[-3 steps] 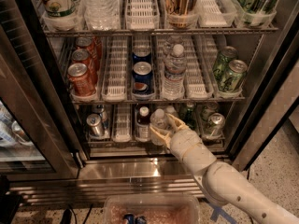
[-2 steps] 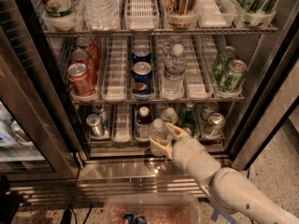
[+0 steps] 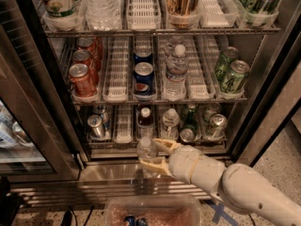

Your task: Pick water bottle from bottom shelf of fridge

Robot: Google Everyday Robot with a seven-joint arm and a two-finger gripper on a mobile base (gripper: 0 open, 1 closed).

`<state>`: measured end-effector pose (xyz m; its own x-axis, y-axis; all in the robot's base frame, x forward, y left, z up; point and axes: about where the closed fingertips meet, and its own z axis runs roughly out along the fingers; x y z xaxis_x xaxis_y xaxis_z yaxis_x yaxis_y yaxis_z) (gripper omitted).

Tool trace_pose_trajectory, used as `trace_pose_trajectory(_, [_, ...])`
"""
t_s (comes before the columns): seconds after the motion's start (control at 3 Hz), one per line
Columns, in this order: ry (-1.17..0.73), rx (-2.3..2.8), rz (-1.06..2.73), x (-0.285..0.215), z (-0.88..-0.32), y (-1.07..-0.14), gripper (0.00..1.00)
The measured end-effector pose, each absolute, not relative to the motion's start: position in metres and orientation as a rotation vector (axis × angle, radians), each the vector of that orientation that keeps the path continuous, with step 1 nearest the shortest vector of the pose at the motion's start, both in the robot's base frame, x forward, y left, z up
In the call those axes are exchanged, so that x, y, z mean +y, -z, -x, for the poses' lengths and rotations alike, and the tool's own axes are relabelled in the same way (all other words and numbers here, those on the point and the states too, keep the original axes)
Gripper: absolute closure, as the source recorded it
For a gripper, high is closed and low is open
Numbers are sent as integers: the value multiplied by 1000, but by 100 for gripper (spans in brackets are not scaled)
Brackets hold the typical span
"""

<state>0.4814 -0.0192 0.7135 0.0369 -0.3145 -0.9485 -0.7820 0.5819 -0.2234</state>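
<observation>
Robot gripper (image 3: 155, 155) jaws clasp a clear water bottle (image 3: 145, 149), held just outside the front edge of the fridge's (image 3: 257, 108) bottom shelf (image 3: 123, 127) surface. Blue Pepsi-logo cans (image 3: 143, 76) sit above.

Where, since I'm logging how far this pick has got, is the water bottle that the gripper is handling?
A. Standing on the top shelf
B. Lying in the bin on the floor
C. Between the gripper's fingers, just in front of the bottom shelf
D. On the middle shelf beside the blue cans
C: the water bottle sits between the fingers of the gripper, out in front of the bottom shelf rather than on it.
</observation>
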Motion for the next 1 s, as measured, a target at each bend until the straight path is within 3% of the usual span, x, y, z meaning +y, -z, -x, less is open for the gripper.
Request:
trace_pose_trajectory(0.67, [-646, 1465, 1117, 10, -446, -737, 100])
trace_pose_trajectory(1.0, [-646, 1465, 1117, 10, -446, -737, 100])
